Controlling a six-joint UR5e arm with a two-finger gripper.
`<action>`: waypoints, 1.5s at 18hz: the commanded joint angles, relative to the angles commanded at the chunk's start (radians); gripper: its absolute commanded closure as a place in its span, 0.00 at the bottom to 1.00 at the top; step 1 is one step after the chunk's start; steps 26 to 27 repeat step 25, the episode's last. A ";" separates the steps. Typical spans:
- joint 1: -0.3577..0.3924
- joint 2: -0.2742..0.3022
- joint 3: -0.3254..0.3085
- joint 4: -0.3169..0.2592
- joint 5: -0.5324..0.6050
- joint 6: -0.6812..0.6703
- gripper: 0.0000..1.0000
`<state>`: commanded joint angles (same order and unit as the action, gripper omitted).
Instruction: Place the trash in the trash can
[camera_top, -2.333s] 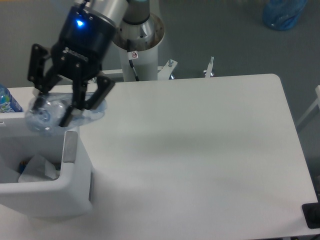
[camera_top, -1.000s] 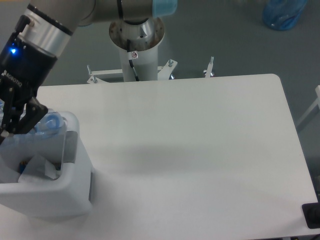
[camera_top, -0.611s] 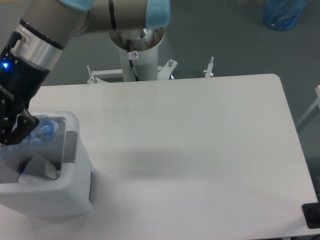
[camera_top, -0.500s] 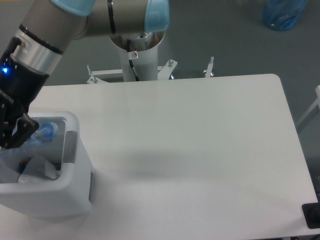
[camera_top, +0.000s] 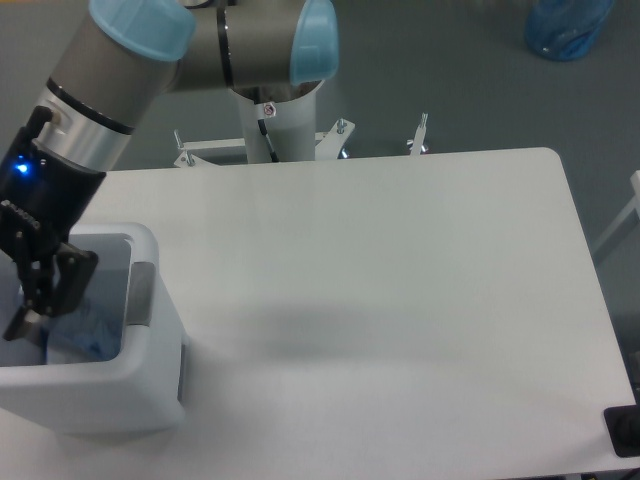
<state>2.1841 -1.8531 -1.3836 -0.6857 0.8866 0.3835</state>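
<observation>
The white trash can (camera_top: 140, 372) stands at the table's left front corner, its grey handle panel facing right. The crushed clear bottle (camera_top: 92, 326) shows as a bluish blur inside it, low against the right wall. My gripper (camera_top: 45, 296) hangs over the can's opening with its black fingers (camera_top: 72, 272) dipping just inside. The fingers look spread and free of the bottle, so the gripper is open. The crumpled white wrapper is hidden under the bottle and the gripper.
The arm's base column (camera_top: 275, 95) rises behind the table's back edge. A blue bag (camera_top: 565, 25) lies on the floor at the far right. A small black object (camera_top: 625, 430) sits at the table's front right corner.
The gripper carried the bottle left over the can and dipped into the opening. The bottle has left the fingers and dropped lower inside, covering the wrapper.
</observation>
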 joint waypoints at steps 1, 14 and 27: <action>0.026 0.005 -0.018 0.000 0.000 0.002 0.00; 0.255 0.195 -0.204 -0.080 0.481 0.346 0.00; 0.275 0.331 -0.322 -0.281 0.673 0.821 0.00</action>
